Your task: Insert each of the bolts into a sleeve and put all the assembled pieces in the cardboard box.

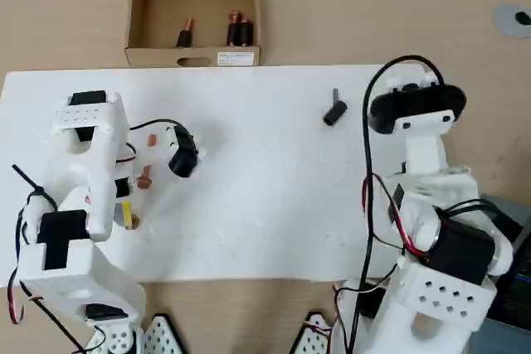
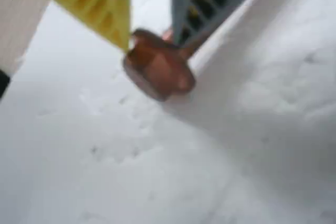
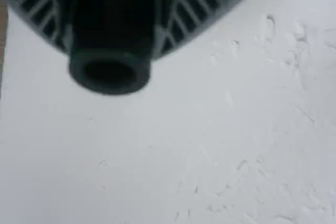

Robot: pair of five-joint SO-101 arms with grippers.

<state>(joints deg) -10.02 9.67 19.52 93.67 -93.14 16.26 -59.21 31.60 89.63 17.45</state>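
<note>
My left gripper (image 2: 152, 30) is shut on a copper bolt (image 2: 160, 69), whose wide head hangs just above the white mat (image 2: 168, 171). In the high view this gripper (image 1: 129, 215) is low at the mat's left side. Two more copper bolts (image 1: 145, 178) (image 1: 152, 140) lie beside that arm. My right gripper (image 3: 113, 19) is shut on a black sleeve (image 3: 110, 72), its open bore facing the camera. From above, that sleeve (image 1: 334, 113) is hidden under the right arm. The cardboard box (image 1: 137, 14) stands beyond the mat with assembled pieces (image 1: 239, 31) (image 1: 184, 35) inside.
The white mat (image 1: 265, 205) covers most of the wooden table, and its middle lies between the two arms. Cables hang off both arms. A grey disc (image 1: 513, 20) sits at the far right table edge.
</note>
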